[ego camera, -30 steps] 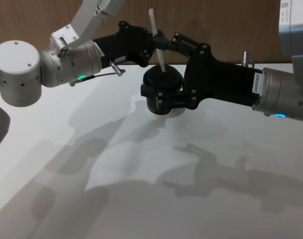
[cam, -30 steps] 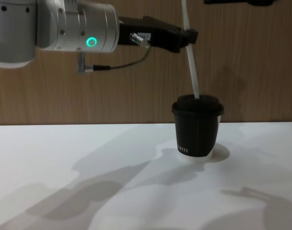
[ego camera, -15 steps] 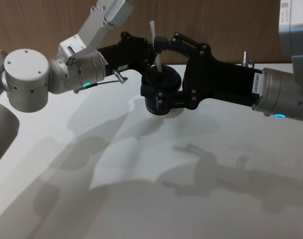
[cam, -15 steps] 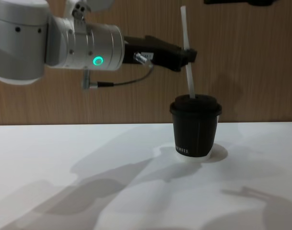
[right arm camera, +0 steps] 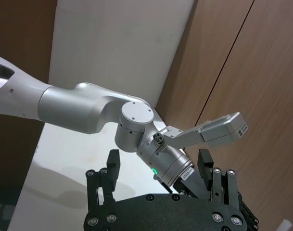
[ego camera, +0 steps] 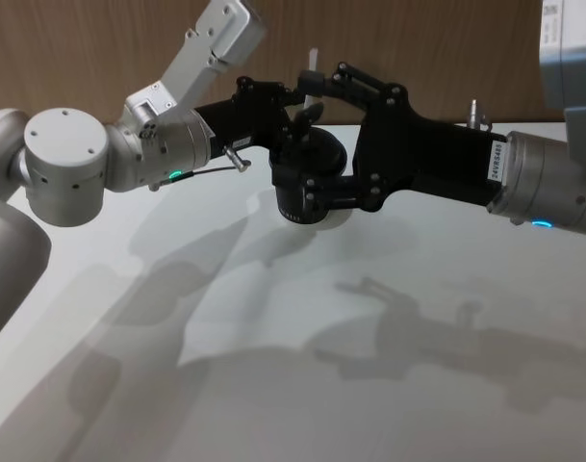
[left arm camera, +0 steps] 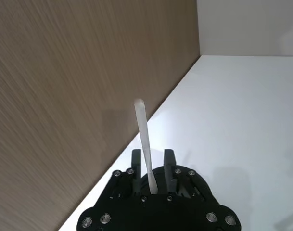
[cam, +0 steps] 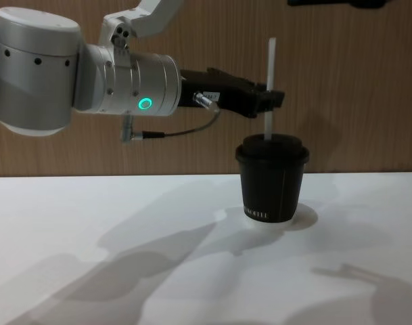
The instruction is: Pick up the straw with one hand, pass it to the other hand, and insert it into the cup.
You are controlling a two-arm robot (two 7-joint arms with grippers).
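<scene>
Wood panelling backs the white bench [cam: 90,237]. From the left, the left tool [cam: 268,98] is partly open around the straw [cam: 268,88], which stands upright in the lidded cup [cam: 270,177] near the far edge. The right tool [ego camera: 317,144], spread wide, is in the air, clear of the cup. Any sideways drift could tip the cup or buckle the straw.

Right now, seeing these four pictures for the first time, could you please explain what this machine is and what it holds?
This is a robot with two arms, each ending in a pincer. One picture comes from its head, one from its chest, one from each wrist. On the white table stands a black lidded paper cup. The left pincer is slightly open around a white straw, whose lower end sits in the lid. The right pincer is open and holds nothing.
</scene>
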